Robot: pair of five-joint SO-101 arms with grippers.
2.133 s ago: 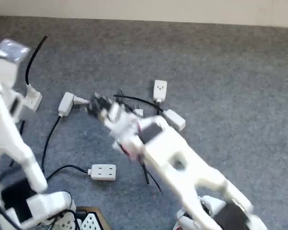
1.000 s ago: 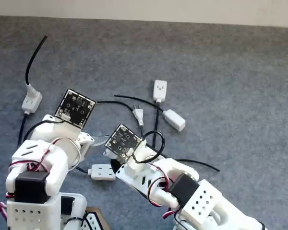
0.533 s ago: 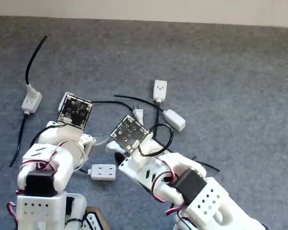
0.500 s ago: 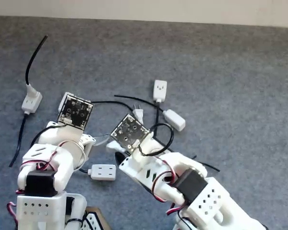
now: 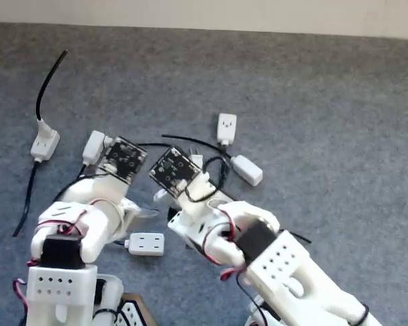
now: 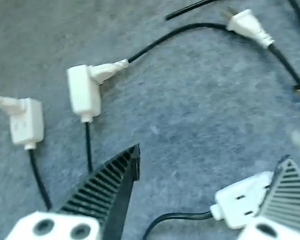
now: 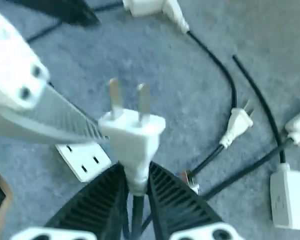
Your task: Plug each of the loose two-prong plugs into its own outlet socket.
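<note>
The right gripper (image 7: pixel 136 176) pinches a white two-prong plug (image 7: pixel 132 131) by its base, prongs pointing away from the wrist (cord trailing between the fingers). The left gripper (image 6: pixel 210 165) gapes wide, holding nothing, a white outlet socket (image 6: pixel 240 197) just beside one finger.

surface: grey carpet-like mat (image 5: pixel 326 136) | far edge: pale cream wall strip (image 5: pixel 258 13) | light: soft, even

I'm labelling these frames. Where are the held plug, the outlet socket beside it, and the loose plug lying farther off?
held plug (image 7: pixel 132 132), right wrist view, white body below the prongs.
outlet socket (image 7: pixel 85 161), right wrist view, slotted face.
loose plug (image 7: pixel 237 123), right wrist view, white body.
</note>
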